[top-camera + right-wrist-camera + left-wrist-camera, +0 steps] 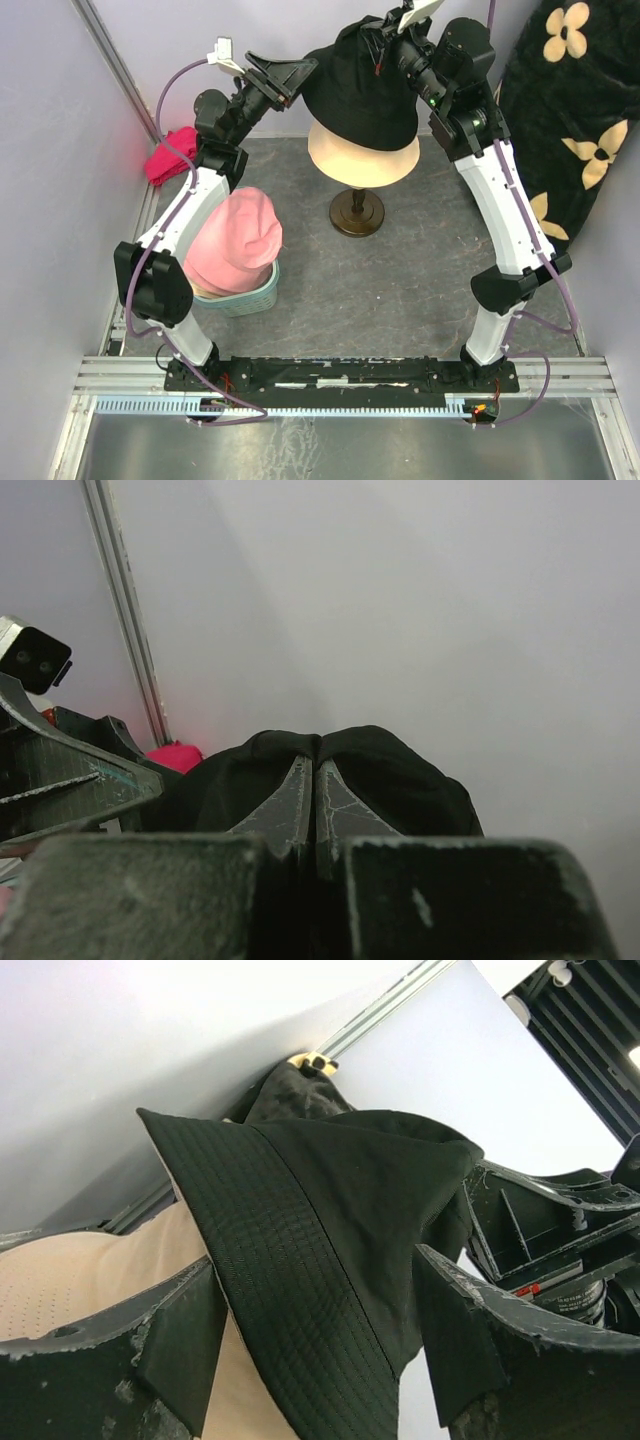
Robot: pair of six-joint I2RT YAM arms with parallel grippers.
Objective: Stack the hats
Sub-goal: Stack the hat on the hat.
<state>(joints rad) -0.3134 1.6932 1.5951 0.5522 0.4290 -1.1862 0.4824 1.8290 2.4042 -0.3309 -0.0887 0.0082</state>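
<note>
A black hat hangs over a beige hat that sits on a dark stand. My right gripper is above them, shut on a pinch of the black hat's crown; its fingertips press together on the fabric. My left gripper is open at the hat's left side. In the left wrist view the black brim runs between its spread jaws with the beige hat behind. A pink hat lies at the left.
The pink hat rests in a pale teal basket beside my left arm. A magenta-red cloth bundle lies by the left wall. A black cushion with cream flowers leans at the right. Walls close in at the left and back.
</note>
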